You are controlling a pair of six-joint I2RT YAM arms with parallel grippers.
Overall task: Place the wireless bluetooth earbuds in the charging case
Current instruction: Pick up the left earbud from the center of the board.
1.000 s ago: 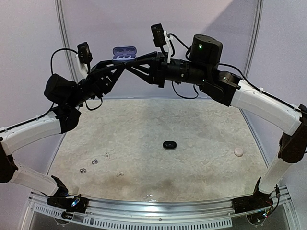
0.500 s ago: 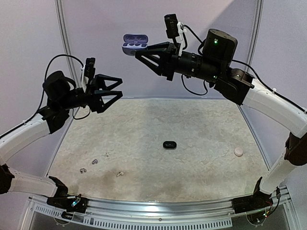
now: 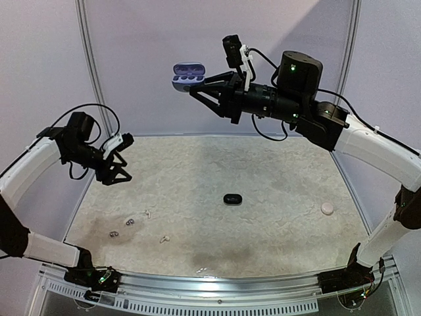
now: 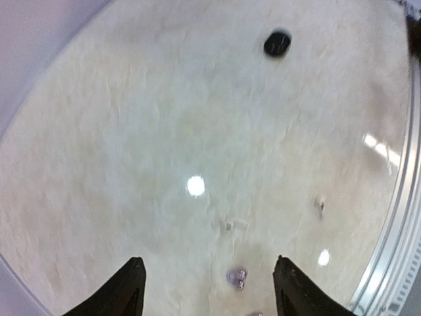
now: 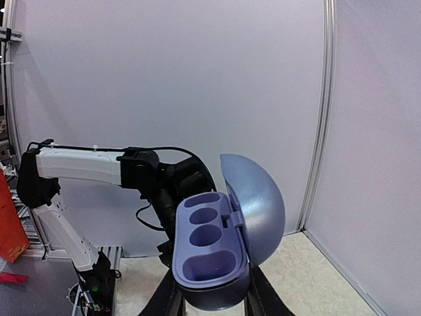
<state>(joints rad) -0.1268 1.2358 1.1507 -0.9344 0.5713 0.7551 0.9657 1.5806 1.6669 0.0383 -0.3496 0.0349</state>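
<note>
Right end effector (image 3: pixel 199 87): clenched on the case (image 5: pixel 210 253), gripping its lower body from both sides, high above the far side of the bench (image 3: pixel 263 164).
Case: lilac, lid (image 5: pixel 260 210) swung open and clear of the fingers. The wells look empty and face outward, which I judge is meant to leave them free for loading.
Left end effector (image 4: pixel 207 260): released, jaws spread with nothing between them. It is still well above the left side of the bench, coming down and aimed downward.
Earbuds (image 3: pixel 129 222): loose on the near-left bench and well apart from the case. Two greyish ones and at least two pale ones (image 3: pixel 164 239) are visible, and none is seated.
Left wrist view: one grey earbud (image 4: pixel 235 276) lies on the bench between the spread fingers. The wide gap probably suits so small a thing.
Black oval (image 3: pixel 230 198): mid-bench, alone. It is too small to tell whether it is a second case or black buds.
Pale disc (image 3: pixel 327 208): right side of the bench, untouched.
Step in hand: picking the first bud, by my reading.
Next need: a centred pinch, then a lift up to the held case.
Risk: a bud could skid or flick away on the smooth top.
</note>
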